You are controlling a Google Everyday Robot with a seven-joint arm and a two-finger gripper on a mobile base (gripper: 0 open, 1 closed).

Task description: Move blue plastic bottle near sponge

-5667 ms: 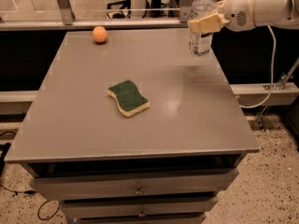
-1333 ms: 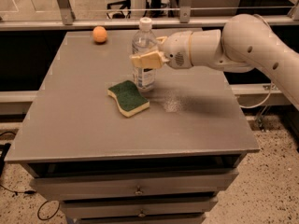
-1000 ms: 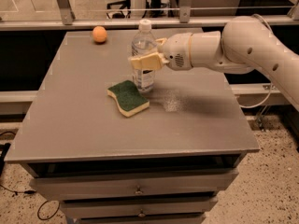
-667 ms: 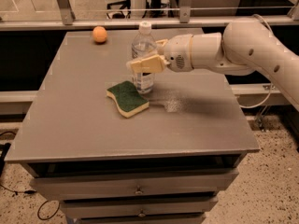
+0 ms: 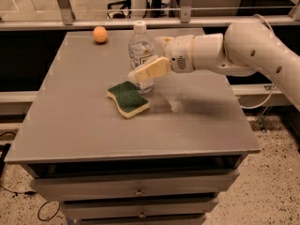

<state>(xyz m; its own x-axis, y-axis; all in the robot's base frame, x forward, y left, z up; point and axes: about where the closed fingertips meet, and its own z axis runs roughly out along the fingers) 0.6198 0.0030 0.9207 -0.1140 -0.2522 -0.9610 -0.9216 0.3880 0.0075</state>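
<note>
The blue plastic bottle (image 5: 140, 50) stands up straight on the table (image 5: 89, 125), a bit behind the middle of the top. It is see-through, with bumpy rings around its body. It has a white cap on top and a pale label with dark letters. Its bottom sits just beside the back corner of the sponge (image 5: 128, 99), very close to it; I cannot tell if the two touch.

The sponge lies flat. It has wavy edges, a rough dark green top and a soft pale yellow layer under that.

The gripper (image 5: 147, 58) is at the bottle, reaching in from the right. Its two pale fingers (image 5: 152, 69) are spread apart. One crosses in front of the low part of the bottle and the other is behind it. I cannot tell if the front one touches the bottle.

The arm (image 5: 253, 46) is big, white, smooth and round, like a fat tube.

A small orange ball (image 5: 100, 34) sits near the far left corner, well apart from the bottle.

The table top is flat, grey and a little shiny, with a bright spot near the bottle. Under the top there are drawers (image 5: 136, 189) with small knobs.

The floor (image 5: 272, 182) is speckled. Grey metal bars (image 5: 63, 3) stand behind the table. A thin cable (image 5: 268, 95) hangs at the right.
</note>
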